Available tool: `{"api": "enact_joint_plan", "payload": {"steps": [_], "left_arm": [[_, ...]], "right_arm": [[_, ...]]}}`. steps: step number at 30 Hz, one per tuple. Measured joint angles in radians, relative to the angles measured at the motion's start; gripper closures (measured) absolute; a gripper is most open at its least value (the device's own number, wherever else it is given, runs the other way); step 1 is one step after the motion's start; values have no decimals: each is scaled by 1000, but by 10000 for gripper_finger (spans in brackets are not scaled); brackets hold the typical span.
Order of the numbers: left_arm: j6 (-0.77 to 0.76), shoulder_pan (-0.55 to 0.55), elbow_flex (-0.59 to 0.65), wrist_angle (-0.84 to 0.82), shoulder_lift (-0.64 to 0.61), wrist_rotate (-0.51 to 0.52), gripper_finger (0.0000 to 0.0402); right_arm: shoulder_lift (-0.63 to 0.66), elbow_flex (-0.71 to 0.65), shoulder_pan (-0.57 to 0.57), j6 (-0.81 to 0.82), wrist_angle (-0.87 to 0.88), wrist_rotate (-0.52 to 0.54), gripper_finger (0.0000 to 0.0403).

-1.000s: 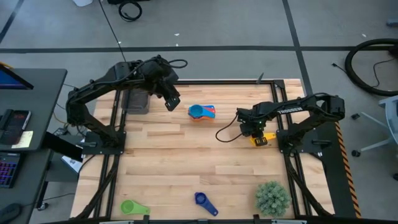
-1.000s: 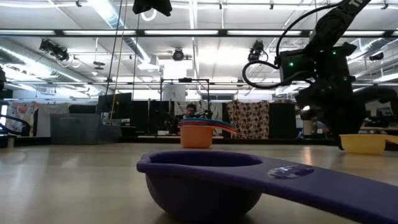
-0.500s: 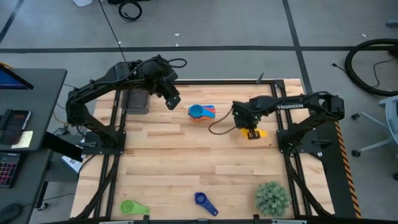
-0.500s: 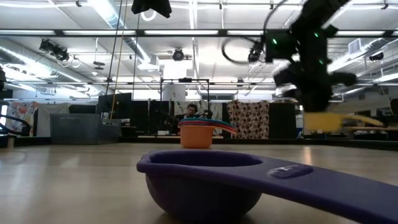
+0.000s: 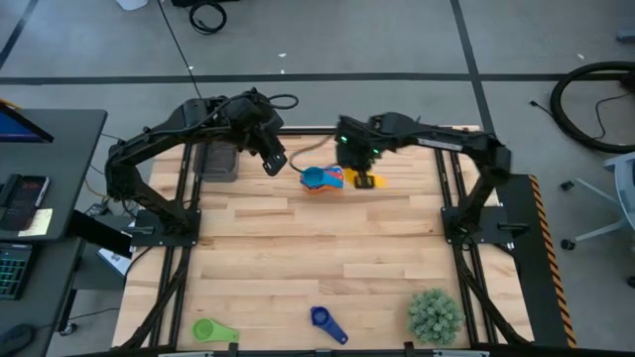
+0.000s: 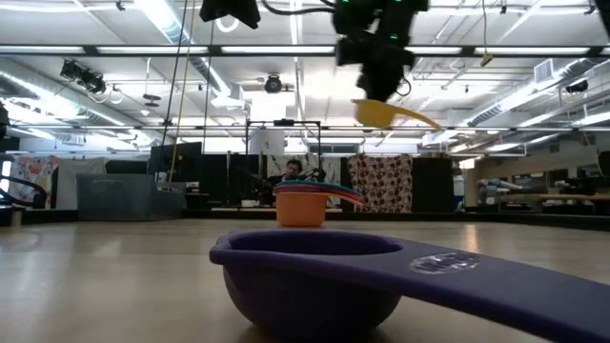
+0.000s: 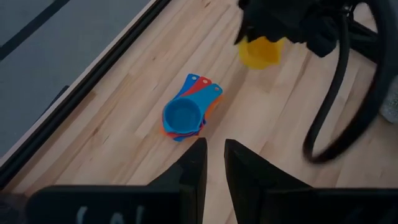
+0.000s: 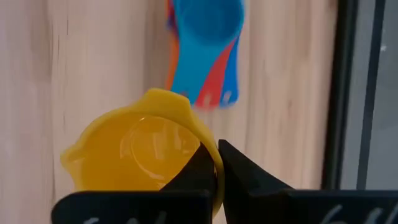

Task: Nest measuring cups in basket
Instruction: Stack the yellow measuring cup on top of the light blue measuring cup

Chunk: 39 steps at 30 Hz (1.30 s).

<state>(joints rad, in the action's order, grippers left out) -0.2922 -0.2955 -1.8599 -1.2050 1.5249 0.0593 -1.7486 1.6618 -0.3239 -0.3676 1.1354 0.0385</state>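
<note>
A yellow measuring cup (image 8: 140, 152) hangs in my shut right gripper (image 5: 362, 164), in the air just right of a nested stack of cups (image 5: 321, 178). That stack has a light blue cup on top, with red and orange below, and stands on its base on the table (image 6: 303, 205). A dark blue cup (image 5: 325, 321) and a green cup (image 5: 210, 330) sit near the table's near edge. The dark basket (image 5: 218, 161) lies at the far left. My left gripper (image 5: 275, 159) hovers between basket and stack, fingers nearly together on nothing (image 7: 214, 162). My right gripper pinches the yellow cup's wall at the rim (image 8: 214, 163), one finger (image 8: 198, 168) inside the bowl and one outside. It comes from above, pointing down. The cup (image 6: 381, 112) is lifted clear of the table and hangs below the fingers, its handle (image 6: 419, 119) sticking out sideways.
A spiky green plant ball (image 5: 435, 315) stands at the near right corner. Bare wooden tabletop (image 5: 317, 258) spreads across the middle. The table's dark frame rails (image 5: 451, 198) run along both sides. In the low view the dark blue cup (image 6: 315, 276) fills the foreground.
My right gripper has lifted the yellow cup off the table at the right side and carried it up and toward the far left, ending beside the nested stack. The cup is now clear of the table. My left arm has kept still.
</note>
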Motion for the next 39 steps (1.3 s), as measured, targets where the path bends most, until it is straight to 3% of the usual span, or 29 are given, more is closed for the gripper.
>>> {"api": "enact_joint_plan", "payload": {"steps": [7,15,21,27,39], "left_arm": [[0,0,1,-30,-13,0,340],[-17,0,1,-34,-94,62,340],[-40,-2,0,-32,-161,109,340],[-45,-7,0,-38,-198,137,340],[-29,-6,0,-41,-205,136,340]], "right_arm": [[-221,334,-14,-98,98,-37,391],[-410,540,-13,-133,144,-53,391],[-527,611,-13,-168,135,-72,391],[-606,631,-13,-178,94,-19,391],[-642,632,-19,-278,92,-5,377]]}}
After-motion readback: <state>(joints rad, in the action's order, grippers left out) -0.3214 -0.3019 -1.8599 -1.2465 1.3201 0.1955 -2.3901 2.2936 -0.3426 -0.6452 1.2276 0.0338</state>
